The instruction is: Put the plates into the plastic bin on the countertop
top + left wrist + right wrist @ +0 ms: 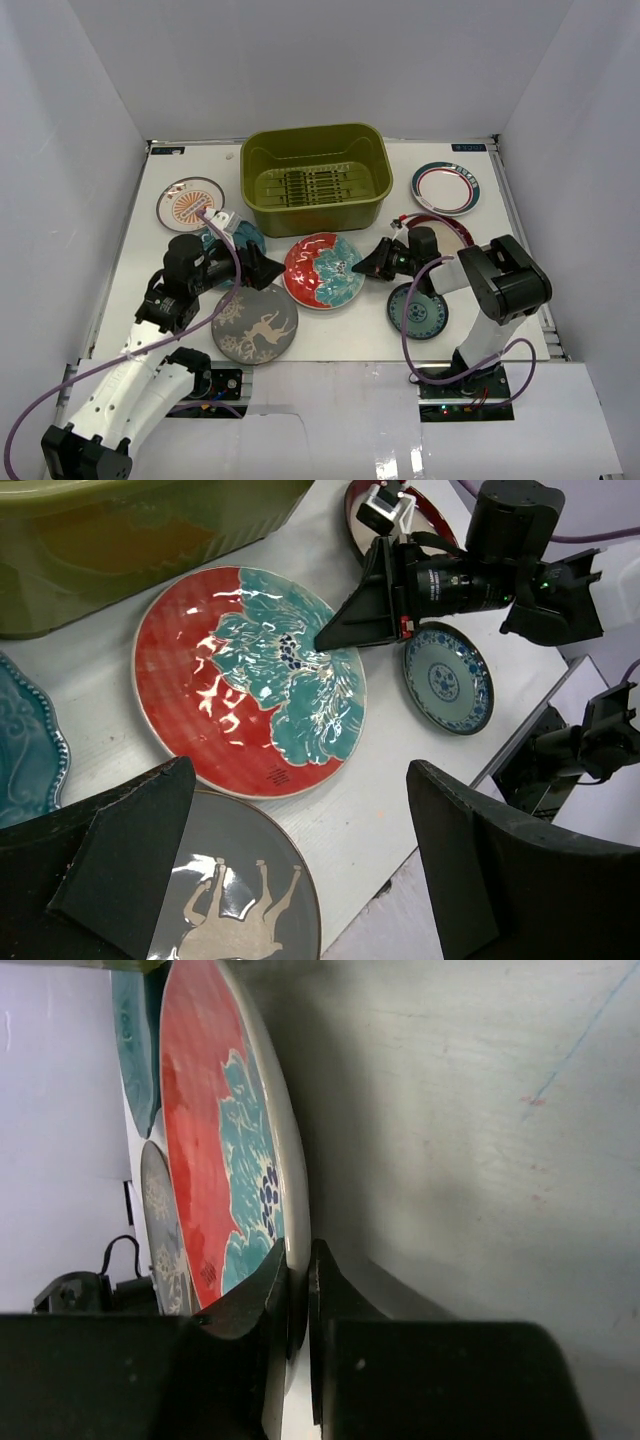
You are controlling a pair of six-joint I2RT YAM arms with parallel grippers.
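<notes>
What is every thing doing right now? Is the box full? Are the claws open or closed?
Olive-green rectangular plastic bin: empty.
Round red-teal floral plate: outside the bin, rim pinched.
Right gripper: shut on that plate's rim.
Left gripper: open, holding nothing.
Round grey deer plate: lying flat, outside the bin.

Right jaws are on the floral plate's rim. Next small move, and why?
Probably a short straight lift. The right jaws are shut on the rim of the red-teal floral plate, which looks to rest on the countertop, close to the grey deer plate. Raising it first should clear the neighbours before carrying it to the plastic bin behind it.
</notes>
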